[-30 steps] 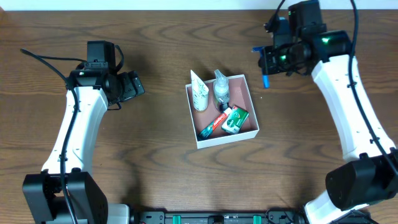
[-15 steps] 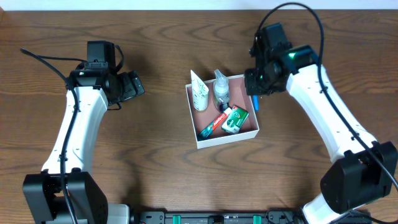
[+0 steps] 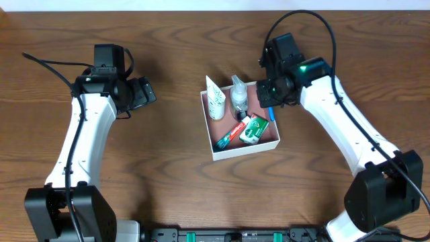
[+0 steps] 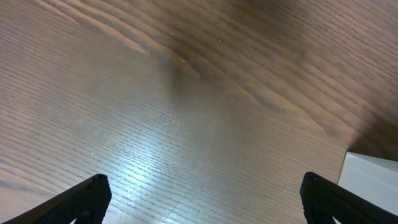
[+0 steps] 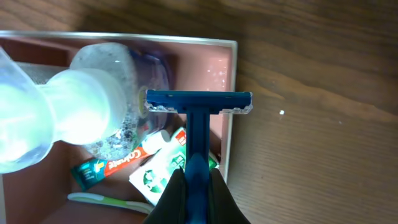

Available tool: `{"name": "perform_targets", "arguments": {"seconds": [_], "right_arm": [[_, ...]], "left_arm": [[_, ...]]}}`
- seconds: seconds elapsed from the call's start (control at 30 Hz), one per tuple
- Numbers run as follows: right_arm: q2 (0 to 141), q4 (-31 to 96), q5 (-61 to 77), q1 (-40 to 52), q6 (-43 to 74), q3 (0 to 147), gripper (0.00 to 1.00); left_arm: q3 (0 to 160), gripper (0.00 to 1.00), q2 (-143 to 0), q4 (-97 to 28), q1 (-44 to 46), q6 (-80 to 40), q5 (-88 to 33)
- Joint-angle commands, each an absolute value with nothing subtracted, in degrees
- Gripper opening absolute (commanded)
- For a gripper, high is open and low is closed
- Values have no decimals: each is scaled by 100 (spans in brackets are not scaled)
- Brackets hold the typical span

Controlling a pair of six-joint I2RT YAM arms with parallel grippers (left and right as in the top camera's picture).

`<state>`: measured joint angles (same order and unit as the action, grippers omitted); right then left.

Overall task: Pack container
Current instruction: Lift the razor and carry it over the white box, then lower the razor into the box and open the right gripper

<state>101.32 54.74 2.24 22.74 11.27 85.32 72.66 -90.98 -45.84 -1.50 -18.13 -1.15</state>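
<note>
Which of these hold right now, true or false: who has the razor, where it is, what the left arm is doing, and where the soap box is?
1. The right gripper is shut on the blue razor. True.
2. The blue razor lies flat on the floor of the container. False: it is held in the gripper, with its head across the container's right wall.
3. The left gripper holds the toothpaste. False: it is open with nothing in it over bare table, and the toothpaste lies in the container.
4. The green-and-white soap box is inside the container. True.
</note>
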Motion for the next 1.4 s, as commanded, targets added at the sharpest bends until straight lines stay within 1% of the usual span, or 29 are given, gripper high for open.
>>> {"name": "perform_targets", "arguments": {"seconds": [0.0,0.43,0.83,1.37], "right_arm": [[10138,5457,21,2333,961,8490,1],[10171,5290,47,2333,982,8451,1],[10726,5203,174,2539,1046,8451,1],[10777,5120,82,2567,1066,8451,1]], "left_arm": [[7269,98,-9072,-4582,-169,-1763,-106],[7269,98,-9072,-4582,-169,-1763,-106],[7269,98,-9072,-4582,-169,-1763,-106],[7269,98,-9072,-4582,-169,-1763,-106]]}}
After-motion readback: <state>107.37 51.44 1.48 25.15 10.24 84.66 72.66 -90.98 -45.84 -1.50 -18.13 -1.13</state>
